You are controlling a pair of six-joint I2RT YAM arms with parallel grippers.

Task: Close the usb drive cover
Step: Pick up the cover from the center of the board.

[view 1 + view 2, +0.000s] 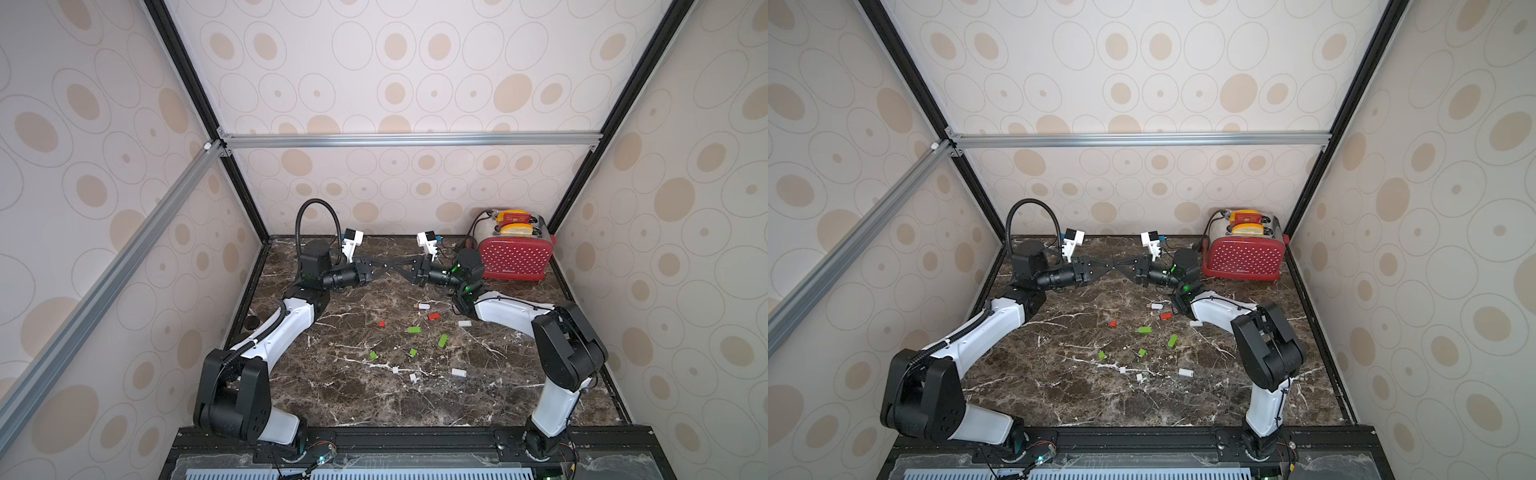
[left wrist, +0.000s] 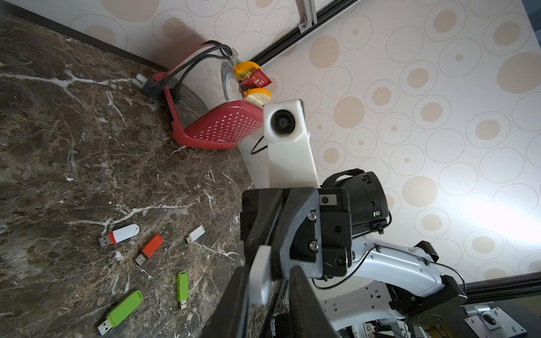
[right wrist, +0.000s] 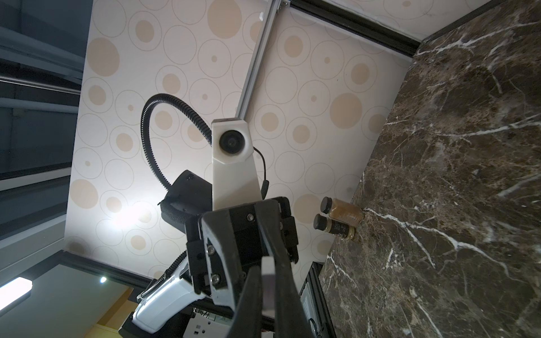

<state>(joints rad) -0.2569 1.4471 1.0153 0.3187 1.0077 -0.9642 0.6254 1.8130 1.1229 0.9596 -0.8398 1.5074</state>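
Both arms meet tip to tip in the air above the back of the marble table [image 1: 519,386]. My right gripper [image 3: 268,270] is shut on a small white usb drive [image 3: 268,288] that sticks out past its fingertips. In the left wrist view the same white usb drive [image 2: 260,275] lies between the jaws of my left gripper [image 2: 272,272]. It rests against one finger, and a gap shows on the other side. In both top views the left gripper [image 1: 389,266] and the right gripper [image 1: 397,266] hide the drive. I cannot pick out its cover.
Several loose drives and caps lie mid-table: a white and red drive [image 1: 423,306], a red one [image 1: 433,316], green ones [image 1: 414,330] [image 1: 442,340], a red cap [image 1: 381,323]. A red toaster [image 1: 515,257] stands back right. Two spice jars [image 3: 341,218] stand by the wall.
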